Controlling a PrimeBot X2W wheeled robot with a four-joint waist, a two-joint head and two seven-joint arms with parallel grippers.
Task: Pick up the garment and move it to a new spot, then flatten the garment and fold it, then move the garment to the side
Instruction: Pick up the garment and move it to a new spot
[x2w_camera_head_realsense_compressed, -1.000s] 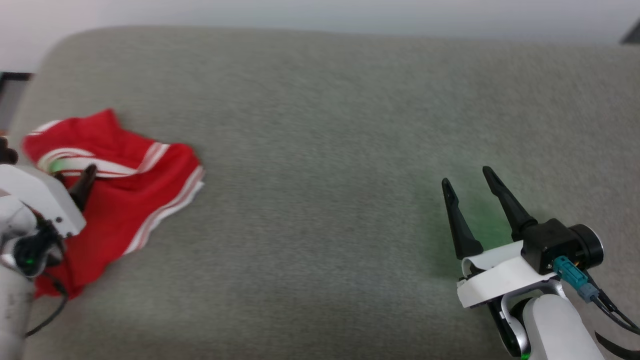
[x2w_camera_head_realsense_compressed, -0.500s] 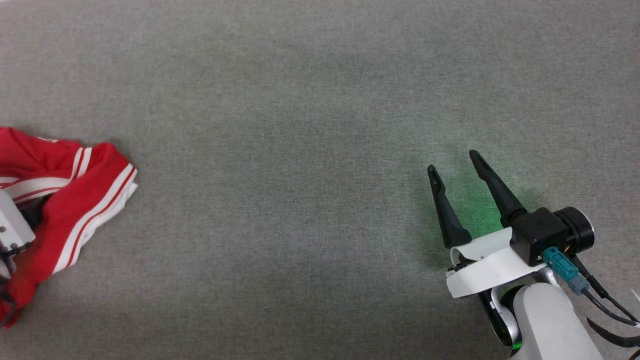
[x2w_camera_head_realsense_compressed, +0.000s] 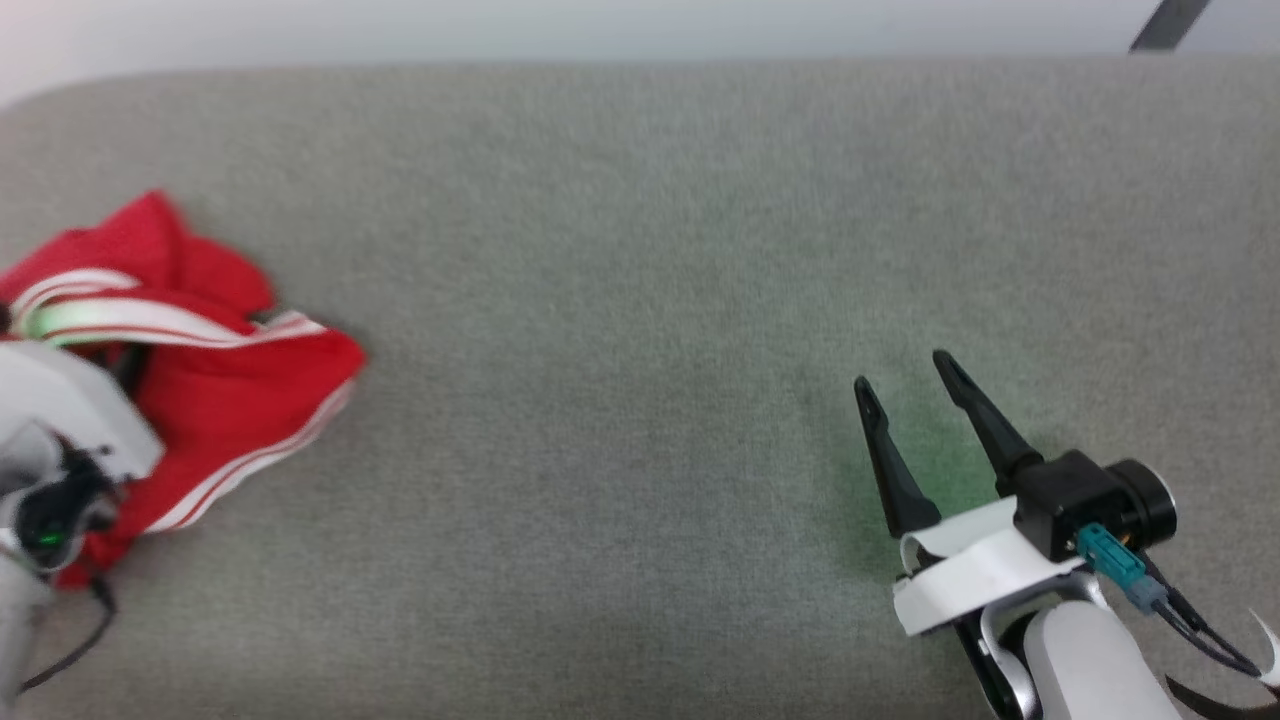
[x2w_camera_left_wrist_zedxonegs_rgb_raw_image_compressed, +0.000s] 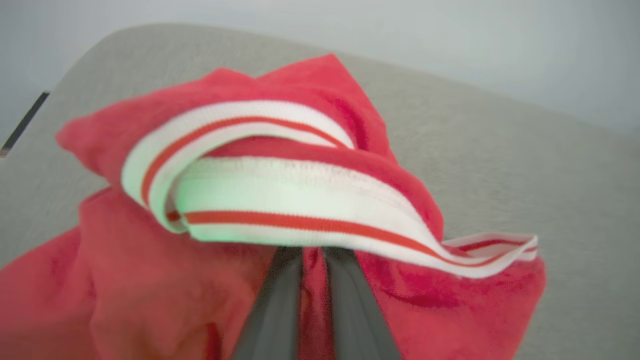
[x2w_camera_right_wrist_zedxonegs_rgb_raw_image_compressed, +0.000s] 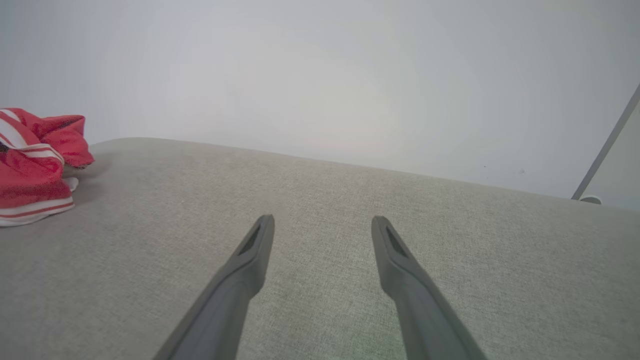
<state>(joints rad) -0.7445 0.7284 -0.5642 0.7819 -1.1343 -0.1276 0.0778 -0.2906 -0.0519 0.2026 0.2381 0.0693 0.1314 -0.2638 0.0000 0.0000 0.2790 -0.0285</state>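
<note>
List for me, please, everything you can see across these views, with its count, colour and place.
bright red soft fabric garment with white striped bands: one, red and white, crumpled at the far left of the grey surface.
grey woven upholstered surface: one, grey, spread under everything in the head view.
pale plain wall: one, off-white, beyond the surface's far edge.
thin dark slanted bar: one, dark grey, top right corner of the head view, against the wall.
left pincer: one, dark fingers, shut on the garment with red fabric between them, tips hidden under a white band.
right pincer: one, dark fingers on a white arm, open, at the lower right over bare surface.
</note>
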